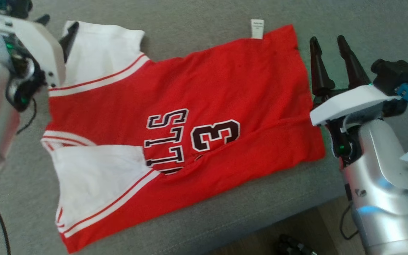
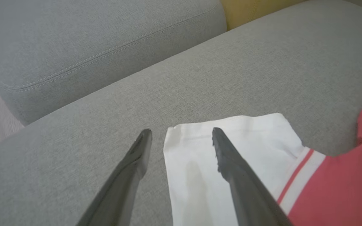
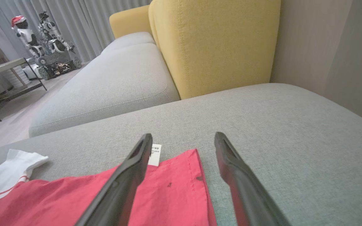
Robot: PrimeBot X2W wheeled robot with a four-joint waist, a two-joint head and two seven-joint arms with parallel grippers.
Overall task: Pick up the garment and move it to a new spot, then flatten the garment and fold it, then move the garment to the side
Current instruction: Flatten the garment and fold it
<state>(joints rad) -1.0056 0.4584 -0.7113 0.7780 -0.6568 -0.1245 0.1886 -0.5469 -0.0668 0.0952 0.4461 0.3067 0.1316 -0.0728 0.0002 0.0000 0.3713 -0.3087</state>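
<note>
The garment (image 1: 190, 106), a red jersey with white sleeves and black lettering, lies spread on the grey sofa cushion (image 1: 204, 14). Its near long edge is folded over part of the lettering, and a white label (image 1: 257, 28) sticks out at the far edge. My left gripper (image 1: 58, 24) stands open at the far white sleeve. In the left wrist view that sleeve (image 2: 256, 141) has its corner between the left gripper's (image 2: 181, 131) fingers, untouched. My right gripper (image 1: 328, 39) is open just beside the garment's right hem. The right wrist view shows it (image 3: 183, 135) above the red corner (image 3: 174, 188) near the label (image 3: 154, 154).
The cushion's front edge runs along the bottom right, with wooden floor (image 1: 324, 226) and a dark object (image 1: 292, 244) below it. A yellow backrest (image 3: 212, 47) and a second grey cushion (image 3: 112, 81) lie beyond. A small robot figure (image 3: 42, 40) stands far off.
</note>
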